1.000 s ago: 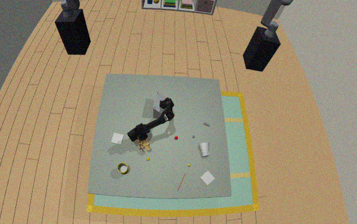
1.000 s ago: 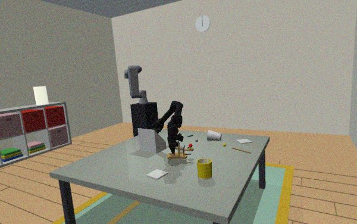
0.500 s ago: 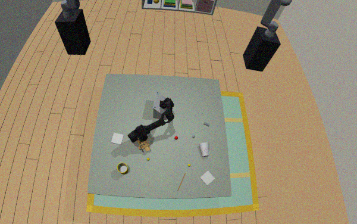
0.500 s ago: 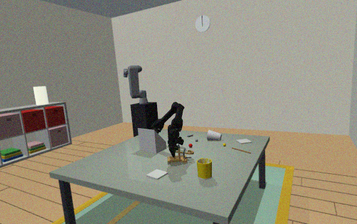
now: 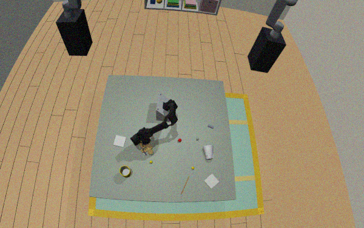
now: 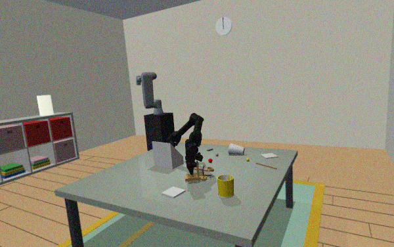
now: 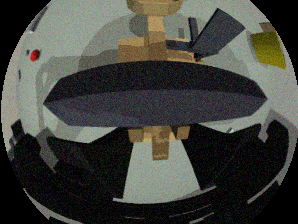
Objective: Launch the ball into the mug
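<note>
The claw is closed on part of the wooden catapult, pinching it low on the frame, at the end away from the round cup. That looks a sound place to grip: the frame should be stiff and light, easy to swivel on the worktop yet likely to tip or skid if pulled high. The arm with the cup is the springy part, best left alone while aiming. No ball shows in the cup in the top view. Beyond the catapult, the red ball lies on the worktop, apart from it; being small and round, it will probably roll at a nudge, so it wants a gentle pinch across its middle. Farther out, the yellow mug stands upright, probably rigid and breakable, and needs no handling, only a catapult pointed its way.
</note>
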Motion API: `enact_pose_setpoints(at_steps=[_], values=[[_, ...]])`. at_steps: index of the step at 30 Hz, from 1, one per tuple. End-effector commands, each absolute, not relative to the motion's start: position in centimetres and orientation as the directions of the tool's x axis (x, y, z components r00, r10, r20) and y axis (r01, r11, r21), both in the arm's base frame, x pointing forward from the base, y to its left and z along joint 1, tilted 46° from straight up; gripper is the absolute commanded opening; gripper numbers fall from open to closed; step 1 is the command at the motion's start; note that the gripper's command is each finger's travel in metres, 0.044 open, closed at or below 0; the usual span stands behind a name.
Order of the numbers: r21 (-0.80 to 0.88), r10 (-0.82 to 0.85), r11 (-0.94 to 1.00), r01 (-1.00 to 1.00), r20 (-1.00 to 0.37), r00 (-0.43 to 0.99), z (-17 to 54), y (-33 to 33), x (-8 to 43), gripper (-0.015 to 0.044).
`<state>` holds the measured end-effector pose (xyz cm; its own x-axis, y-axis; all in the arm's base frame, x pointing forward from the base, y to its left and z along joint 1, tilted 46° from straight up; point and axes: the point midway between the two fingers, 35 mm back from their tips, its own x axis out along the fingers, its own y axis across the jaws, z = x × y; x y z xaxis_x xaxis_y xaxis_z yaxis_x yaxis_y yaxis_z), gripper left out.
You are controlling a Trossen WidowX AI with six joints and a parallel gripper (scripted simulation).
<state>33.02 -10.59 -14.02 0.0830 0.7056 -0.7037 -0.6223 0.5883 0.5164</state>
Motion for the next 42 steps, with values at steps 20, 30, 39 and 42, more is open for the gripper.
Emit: enact_pose_setpoints(at_steps=[20, 30, 39, 42], values=[[0.515, 0.702, 0.591, -0.621, -0.707, 0.083, -7.0, -17.8, 32.1, 0.0440], [0.586, 0.703, 0.650, -0.484, -0.706, 0.089, -8.4, -16.9, 32.3, 0.0440], [0.680, 0.703, 0.707, -0.193, -0.705, 0.090, -8.3, -17.0, 32.3, 0.0440], [0.697, 0.703, 0.711, -0.091, -0.705, 0.090, -8.3, -17.0, 32.3, 0.0440]])
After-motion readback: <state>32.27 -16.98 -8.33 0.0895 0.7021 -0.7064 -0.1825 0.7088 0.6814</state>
